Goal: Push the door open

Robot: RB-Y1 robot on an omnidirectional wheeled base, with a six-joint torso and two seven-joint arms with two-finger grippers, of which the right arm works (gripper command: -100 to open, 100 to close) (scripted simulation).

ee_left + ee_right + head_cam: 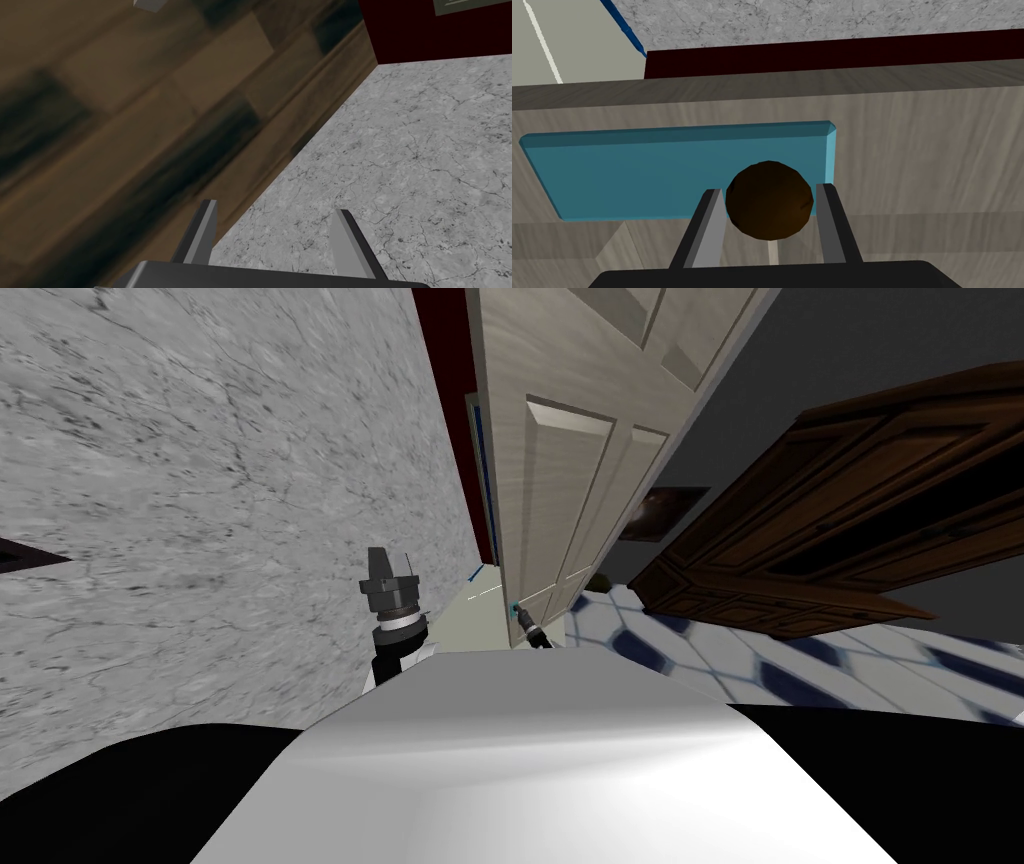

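Pale door [912, 150]; right fingers [829, 225] clasp knob [769, 200].

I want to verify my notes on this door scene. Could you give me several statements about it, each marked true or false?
1. The right gripper has its fingers pressed on both sides of the dark brown round knob. True.
2. The knob sits on a red square plate. False: it sits on a teal rectangular plate.
3. The left gripper holds the door's edge. False: its fingers are open and hold nothing, beside the grey marbled wall.
4. A dark brown wooden cabinet stands beyond the light wooden panelled door. True.
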